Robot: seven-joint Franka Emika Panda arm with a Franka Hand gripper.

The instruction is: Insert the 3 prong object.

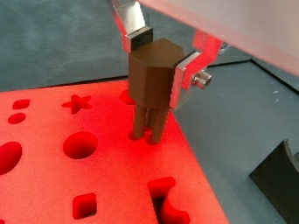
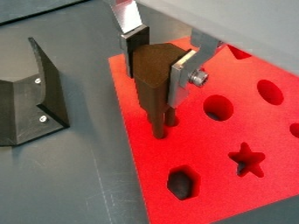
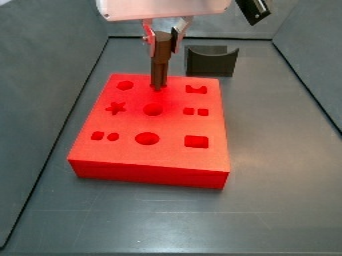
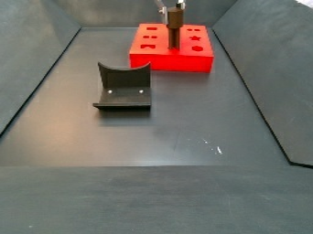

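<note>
My gripper (image 1: 162, 58) is shut on the 3 prong object (image 1: 149, 86), a small brown peg held upright between the silver fingers (image 1: 184, 68). Its prongs point down and their tips enter the top face of the red block (image 1: 70, 179). They sit inside holes. In a wrist view the gripper (image 2: 159, 59) holds the peg (image 2: 152, 87) near one edge of the block (image 2: 233, 131). In both side views the gripper (image 3: 163, 42) (image 4: 175, 13) stands over the block (image 3: 154, 155) (image 4: 171, 58) with the peg (image 3: 159, 70) (image 4: 174, 35) below it.
The red block has several shaped cut-outs, among them a star (image 2: 244, 160), round holes (image 1: 79, 145) and a hexagon (image 2: 179, 182). A dark grey curved holder (image 4: 123, 89) stands on the dark floor apart from the block, and shows in the other views too (image 2: 30, 92) (image 3: 211, 60) (image 1: 281, 175).
</note>
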